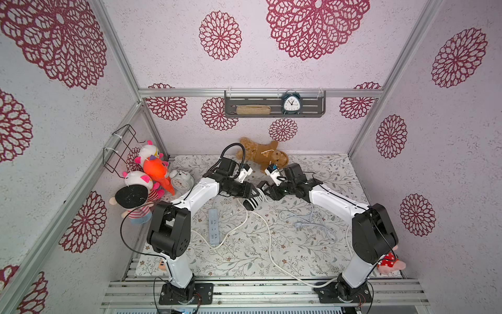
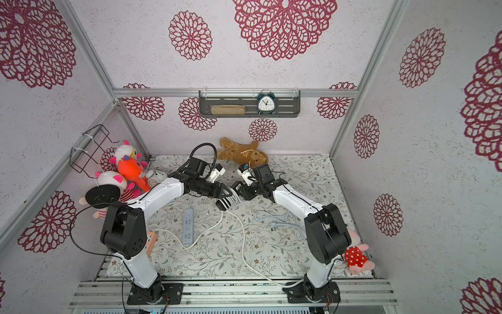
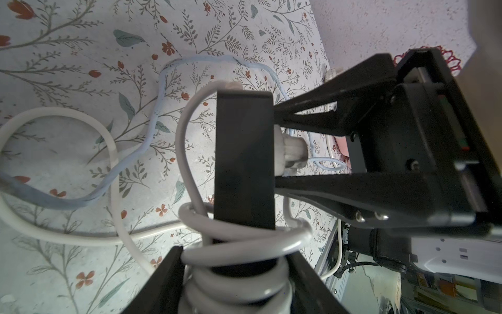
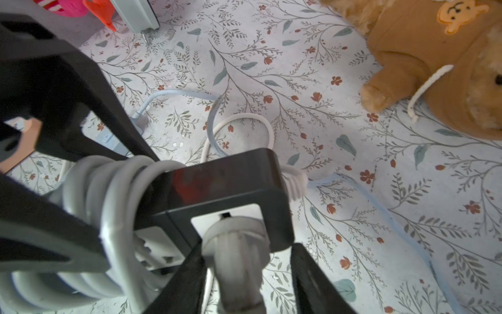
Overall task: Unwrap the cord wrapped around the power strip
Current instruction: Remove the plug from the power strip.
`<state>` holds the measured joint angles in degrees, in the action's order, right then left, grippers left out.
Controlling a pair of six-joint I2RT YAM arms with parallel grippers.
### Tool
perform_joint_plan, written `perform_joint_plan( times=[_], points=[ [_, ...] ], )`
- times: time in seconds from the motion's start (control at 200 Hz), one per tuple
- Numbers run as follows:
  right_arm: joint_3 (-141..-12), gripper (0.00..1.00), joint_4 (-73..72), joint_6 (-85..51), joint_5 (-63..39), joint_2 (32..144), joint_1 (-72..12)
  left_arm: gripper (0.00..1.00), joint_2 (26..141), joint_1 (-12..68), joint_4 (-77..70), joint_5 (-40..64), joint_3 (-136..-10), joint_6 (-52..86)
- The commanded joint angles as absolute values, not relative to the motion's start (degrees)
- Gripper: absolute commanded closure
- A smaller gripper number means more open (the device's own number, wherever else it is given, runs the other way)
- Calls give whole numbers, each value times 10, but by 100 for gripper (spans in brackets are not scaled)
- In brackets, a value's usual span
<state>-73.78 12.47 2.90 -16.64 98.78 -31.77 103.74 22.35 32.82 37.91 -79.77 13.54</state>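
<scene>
Holding up the black power strip (image 1: 252, 204) above the table (image 1: 244, 252), mid-width toward the back edge, with the white cord (image 4: 108, 190) wound tight round it

Clamped across the coiled body with the left gripper (image 1: 256, 195); straddling the plug (image 4: 233, 239), seemingly seated in the strip's end face, with the right gripper (image 4: 244, 250), jaws partway apart, nothing gripped yet. Could pinch the cable neck instead of the plug through closing off-centre, then slip on the pull; could drag the strip from the left grip by tugging too hard; could snag loosened turns under the left fingers (image 3: 163, 282) pressing on the coils; could tangle slack with the pale-blue cable (image 4: 380, 206) below
</scene>
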Motion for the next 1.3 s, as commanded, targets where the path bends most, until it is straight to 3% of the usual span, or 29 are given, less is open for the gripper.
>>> perform_joint_plan(
  times=[0.0,0.125,0.405,0.47,0.67,0.775,0.921,1.021,1.176,1.296],
  points=[
    [-735,60,94,40,-156,978,-323,100,1035,238,305,440,-820,122],
    [-734,75,103,49,-157,977,-323,100,1032,238,283,441,-809,139],
    [-697,89,81,67,-152,947,-322,100,1059,205,231,438,-800,261],
    [-687,100,73,68,-147,934,-322,100,1075,195,203,461,-792,297],
    [-638,100,29,69,-142,891,-318,100,1097,186,184,435,-786,335],
    [-623,100,15,41,-169,878,-296,100,1079,193,239,327,-792,284],
    [-648,100,56,9,-161,879,-276,100,1037,238,319,99,-801,186],
    [-681,100,101,0,-140,884,-276,100,1023,264,337,23,-796,149],
    [-693,100,117,7,-117,879,-280,100,1026,264,330,40,-786,159],
    [-665,100,85,29,-89,854,-290,100,1047,239,320,144,-790,212]
  ],
)
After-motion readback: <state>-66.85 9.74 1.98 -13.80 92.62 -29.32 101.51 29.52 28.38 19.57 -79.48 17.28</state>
